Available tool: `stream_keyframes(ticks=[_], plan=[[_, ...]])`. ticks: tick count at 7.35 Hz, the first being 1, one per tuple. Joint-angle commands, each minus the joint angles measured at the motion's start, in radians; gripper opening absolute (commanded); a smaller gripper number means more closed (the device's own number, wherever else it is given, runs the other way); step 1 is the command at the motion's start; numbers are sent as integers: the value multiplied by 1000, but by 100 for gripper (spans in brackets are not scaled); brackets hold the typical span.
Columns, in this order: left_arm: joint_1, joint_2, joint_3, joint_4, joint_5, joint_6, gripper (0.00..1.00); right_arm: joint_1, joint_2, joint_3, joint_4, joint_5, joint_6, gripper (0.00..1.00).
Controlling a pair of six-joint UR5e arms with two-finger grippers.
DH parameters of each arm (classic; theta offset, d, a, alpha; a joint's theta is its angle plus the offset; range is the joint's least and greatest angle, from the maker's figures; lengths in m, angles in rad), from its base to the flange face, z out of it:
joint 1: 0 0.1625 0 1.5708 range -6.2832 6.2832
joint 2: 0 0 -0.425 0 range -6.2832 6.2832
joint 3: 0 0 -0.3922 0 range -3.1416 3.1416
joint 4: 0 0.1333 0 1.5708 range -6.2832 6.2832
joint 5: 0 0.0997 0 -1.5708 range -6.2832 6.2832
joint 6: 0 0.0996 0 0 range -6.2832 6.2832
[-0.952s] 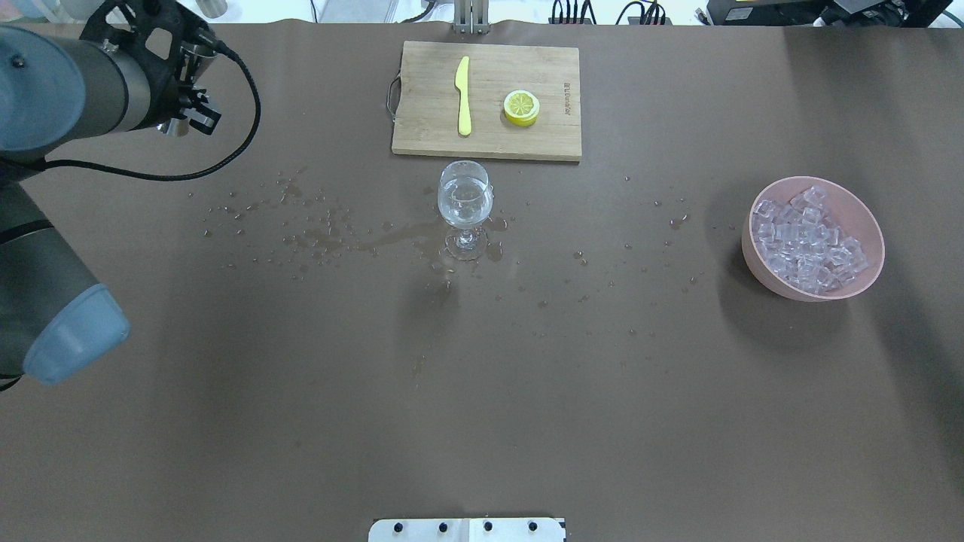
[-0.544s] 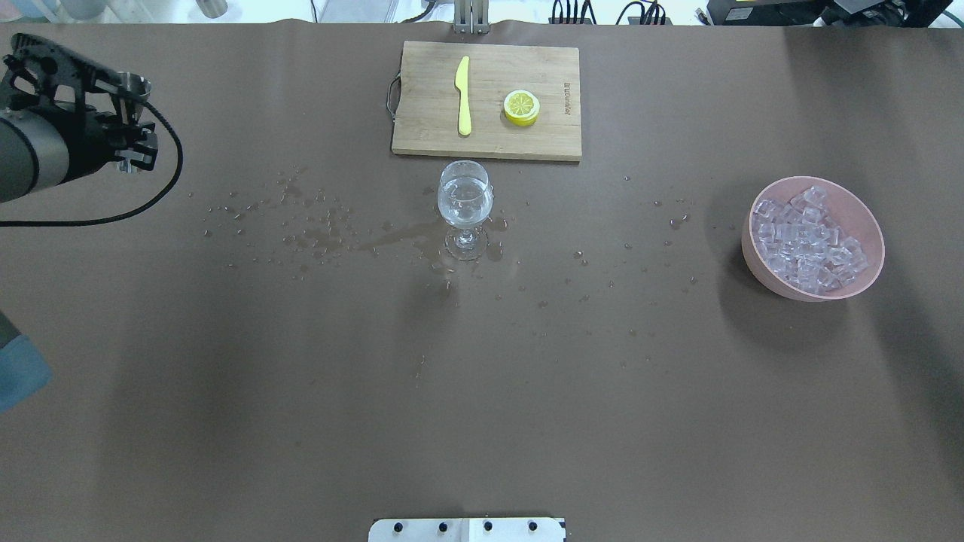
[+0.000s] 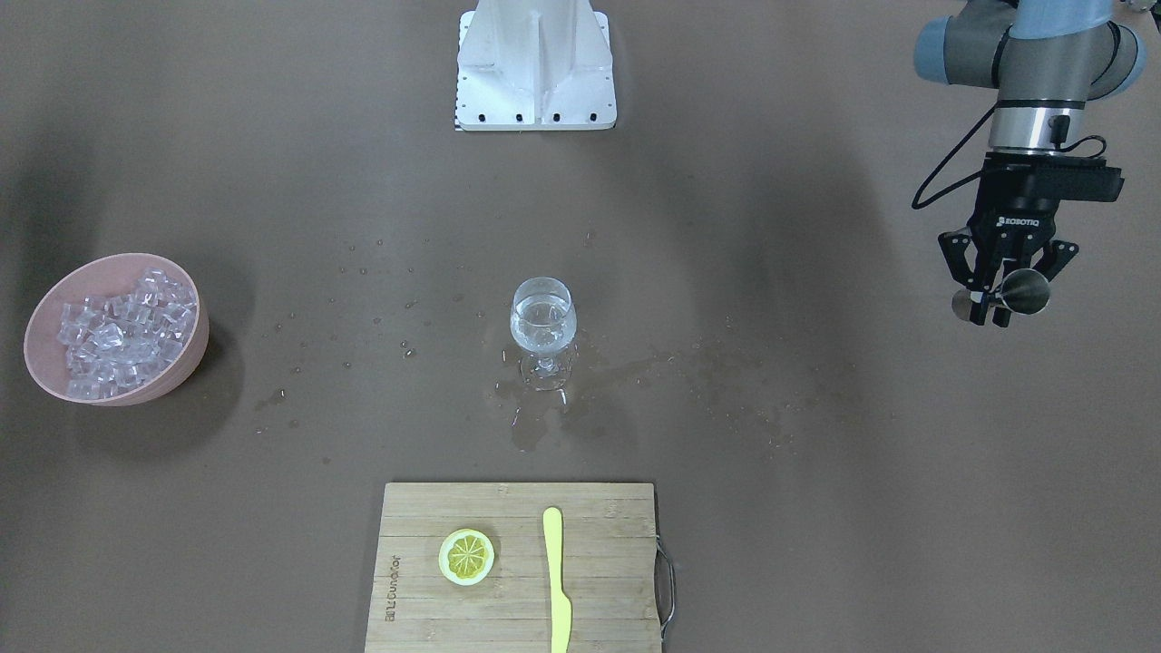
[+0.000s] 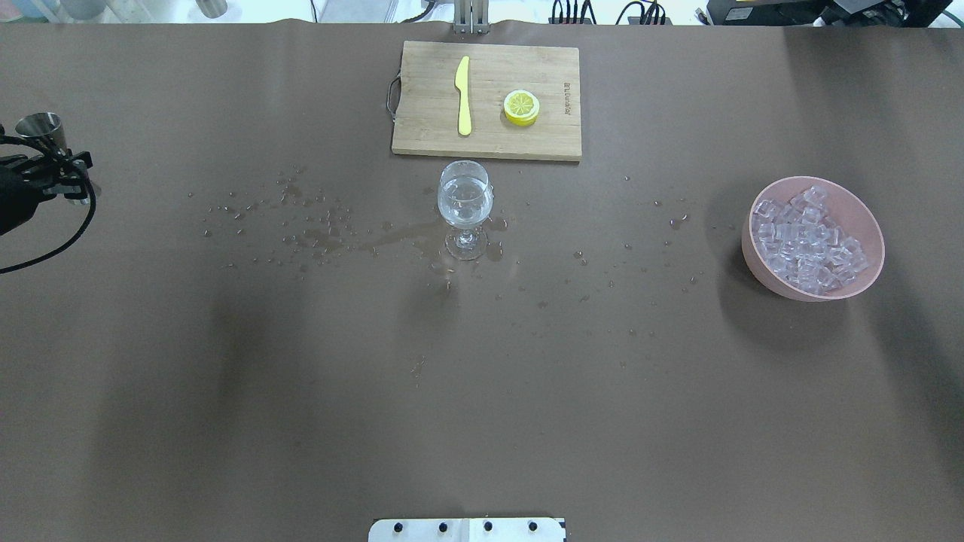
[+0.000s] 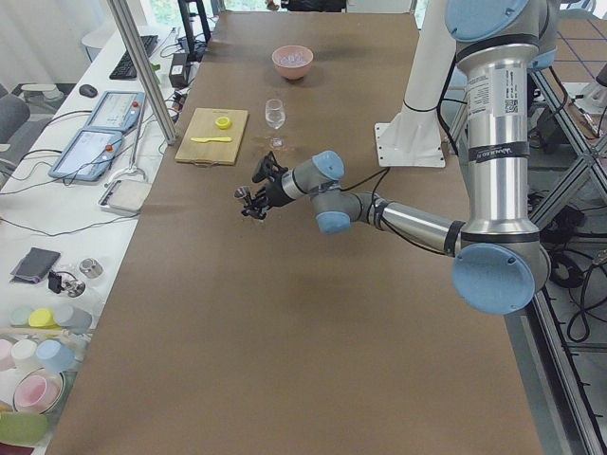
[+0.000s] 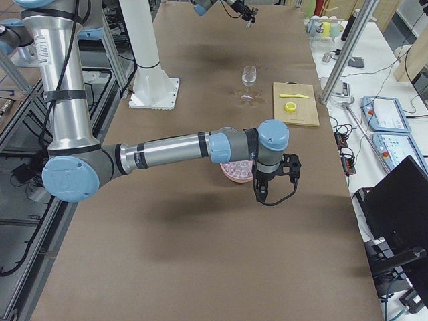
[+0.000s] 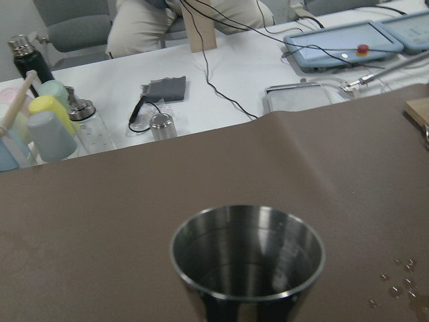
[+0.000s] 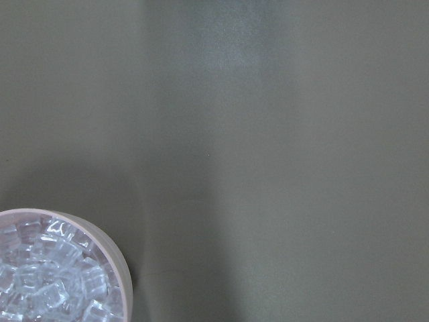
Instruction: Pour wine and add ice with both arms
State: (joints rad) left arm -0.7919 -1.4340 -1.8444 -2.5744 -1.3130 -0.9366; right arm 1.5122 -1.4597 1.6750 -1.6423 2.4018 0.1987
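My left gripper (image 3: 1000, 304) is shut on a small steel cup (image 3: 1026, 292), held above the table far from the glass; it also shows at the overhead view's left edge (image 4: 47, 167) and in the left side view (image 5: 251, 201). The cup (image 7: 248, 258) looks nearly empty. The wine glass (image 4: 465, 203) stands mid-table with clear wine in it (image 3: 542, 325). The ice (image 4: 807, 239) is heaped in a pink bowl (image 4: 761, 275). My right gripper (image 6: 259, 190) hangs beside the bowl (image 6: 234, 172); it is open.
A wooden cutting board (image 4: 429, 128) with a yellow knife (image 4: 463, 94) and a lemon slice (image 4: 521, 107) lies just behind the glass. Spilled drops and a wet patch (image 4: 324, 233) spread around the glass. The white base (image 3: 537, 63) stands at the robot's side.
My left arm has drawn back to the left with the steel cup, from the back left of the table to the view's left edge. Glass, bowl and board have not moved.
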Motion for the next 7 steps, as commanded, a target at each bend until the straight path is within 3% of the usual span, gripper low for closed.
stream_keyframes(ticks=[1,4,7], plan=[[139,23,10,-41,223,-132,0,-3,-1,2,-1,2,5,100],[308,-15,48,-4,461,-212,0,-6,1,5,1,2,5,100],[370,-112,177,-1,615,-244,0,-6,-1,6,-1,3,5,100]])
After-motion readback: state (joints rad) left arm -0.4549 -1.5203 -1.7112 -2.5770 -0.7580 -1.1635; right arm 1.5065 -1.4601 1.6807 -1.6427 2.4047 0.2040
